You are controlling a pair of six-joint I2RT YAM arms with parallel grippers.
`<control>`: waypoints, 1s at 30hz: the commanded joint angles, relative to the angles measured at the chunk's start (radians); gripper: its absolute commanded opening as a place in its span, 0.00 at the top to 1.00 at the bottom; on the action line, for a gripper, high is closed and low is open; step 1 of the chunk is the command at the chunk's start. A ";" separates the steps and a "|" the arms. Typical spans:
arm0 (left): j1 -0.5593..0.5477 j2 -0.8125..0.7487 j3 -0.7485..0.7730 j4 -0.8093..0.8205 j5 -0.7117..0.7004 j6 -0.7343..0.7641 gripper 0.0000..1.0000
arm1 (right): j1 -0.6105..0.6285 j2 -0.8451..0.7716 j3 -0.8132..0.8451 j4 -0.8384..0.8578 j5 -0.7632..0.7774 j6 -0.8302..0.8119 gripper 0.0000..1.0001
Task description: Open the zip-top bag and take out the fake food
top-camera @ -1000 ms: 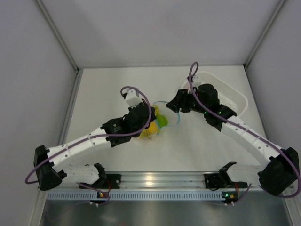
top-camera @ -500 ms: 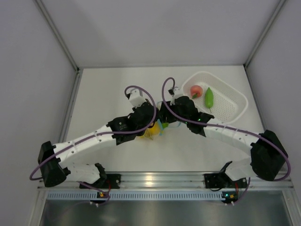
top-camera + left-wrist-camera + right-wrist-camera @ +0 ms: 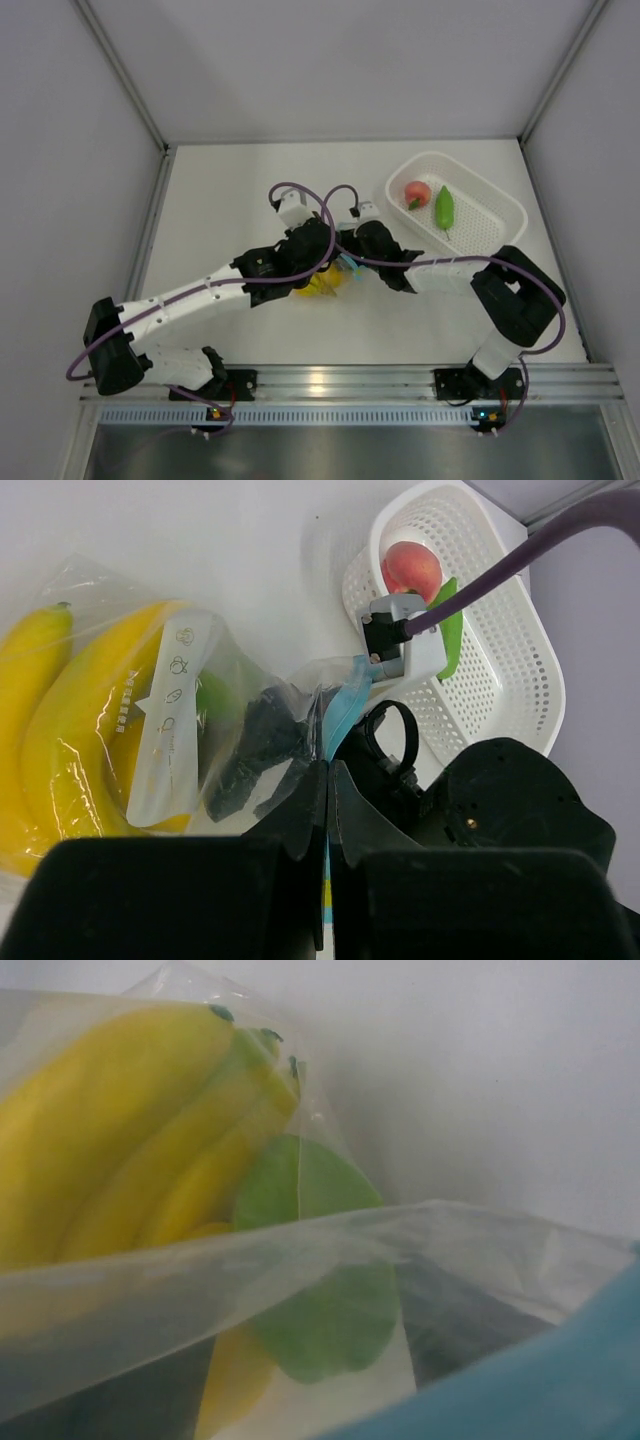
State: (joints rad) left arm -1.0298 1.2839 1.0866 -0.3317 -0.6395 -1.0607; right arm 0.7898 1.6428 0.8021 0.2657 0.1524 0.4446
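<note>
Worktop (image 3: 230, 190): white.
Bag (image 3: 150, 720): frame centre, bananas (image 3: 70, 730) inside.
Left claw (image 3: 327, 780): pinched tight on bag's mouth.
Right claw (image 3: 255, 748): inside bag, grip unclear.
Basket (image 3: 500, 215): upper right, holds peach (image 3: 417, 192).

right pincer (image 3: 250, 752) tips blurry behind zip-top bag (image 3: 172, 720) film

Bright, diffuse light falls from above; shadows on the white worktop (image 3: 230, 190) beside the clear crinkly plastic zip-top bag (image 3: 170, 730) are faint. Its film glints white in the left wrist view; the right wrist view, close against it, is blurred.
</note>
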 commanded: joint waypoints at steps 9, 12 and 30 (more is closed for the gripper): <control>-0.001 -0.026 -0.025 0.042 -0.008 -0.004 1.00 | 0.005 0.123 -0.001 0.075 0.010 -0.012 0.28; 0.000 -0.034 -0.034 0.042 -0.015 0.001 1.00 | 0.003 0.138 -0.003 0.063 0.028 -0.004 0.30; 0.005 -0.049 -0.070 0.039 -0.061 0.022 1.00 | 0.014 -0.109 -0.038 -0.023 0.006 -0.029 0.69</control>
State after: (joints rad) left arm -1.0290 1.2648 1.0191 -0.3355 -0.6720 -1.0492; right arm 0.7895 1.6321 0.7517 0.2813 0.1577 0.4335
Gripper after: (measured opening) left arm 0.012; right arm 0.439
